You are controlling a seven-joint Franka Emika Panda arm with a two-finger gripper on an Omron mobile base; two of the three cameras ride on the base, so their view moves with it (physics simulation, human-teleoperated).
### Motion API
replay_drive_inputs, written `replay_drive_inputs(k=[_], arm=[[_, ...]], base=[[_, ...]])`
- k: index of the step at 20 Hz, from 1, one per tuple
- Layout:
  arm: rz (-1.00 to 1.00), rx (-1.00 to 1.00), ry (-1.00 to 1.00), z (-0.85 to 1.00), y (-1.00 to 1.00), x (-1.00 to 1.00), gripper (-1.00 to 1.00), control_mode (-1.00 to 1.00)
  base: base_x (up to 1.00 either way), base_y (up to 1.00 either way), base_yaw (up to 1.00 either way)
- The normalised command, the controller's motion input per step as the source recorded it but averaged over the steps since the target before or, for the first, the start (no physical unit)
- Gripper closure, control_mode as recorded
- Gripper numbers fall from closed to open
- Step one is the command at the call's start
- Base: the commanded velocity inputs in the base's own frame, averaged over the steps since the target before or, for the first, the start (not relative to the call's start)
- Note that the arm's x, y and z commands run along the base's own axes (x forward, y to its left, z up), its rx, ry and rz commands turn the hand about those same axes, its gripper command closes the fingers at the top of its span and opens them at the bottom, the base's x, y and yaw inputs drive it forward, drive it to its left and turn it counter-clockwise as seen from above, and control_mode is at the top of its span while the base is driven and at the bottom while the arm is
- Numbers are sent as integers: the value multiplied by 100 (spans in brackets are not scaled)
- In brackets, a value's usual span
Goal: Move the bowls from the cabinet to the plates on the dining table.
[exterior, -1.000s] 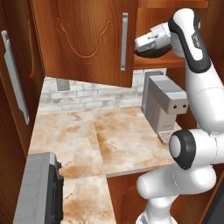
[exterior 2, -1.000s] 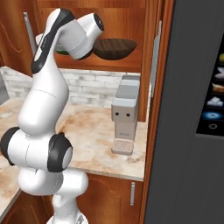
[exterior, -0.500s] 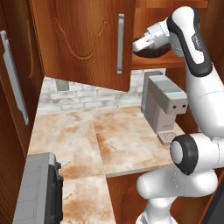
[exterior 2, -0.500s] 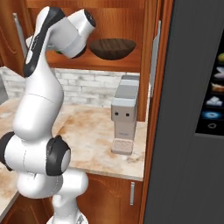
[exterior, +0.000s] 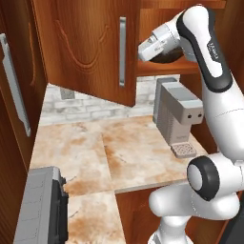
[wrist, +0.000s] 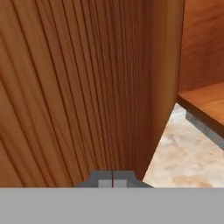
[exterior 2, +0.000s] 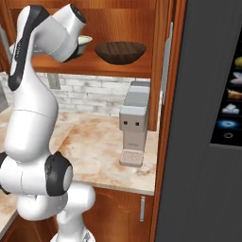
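Since a second earlier the arm's hand had swung leftward along the cabinet [exterior: 90, 47] front, away from the shelf opening toward the open door's inner edge. Its gripper [wrist: 113, 181] was fully closed, fingertips pressed together and holding nothing, right up against the door's wood grain. On the cabinet shelf sat the dark brown bowl [exterior 2: 120, 51], with the cream bowl [exterior 2: 84, 43] to its left, partly hidden behind the arm. Below the cabinet, a grey coffee machine [exterior 2: 133, 123] stood on the marble counter [exterior: 124, 147].

White brick backsplash [exterior: 90, 108]; marbled counter [exterior: 124, 152]; grey coffee machine [exterior 2: 133, 124]; dark fridge [exterior 2: 208, 142].
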Motion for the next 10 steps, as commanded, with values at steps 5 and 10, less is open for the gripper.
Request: replay_drive_inputs(k=[5, 10], arm=[[4, -6, -1, -6, 78, -20, 100, -100], [5, -5, 0, -6, 72, -20, 100, -100]], base=[[0, 0, 0], [0, 0, 0]])
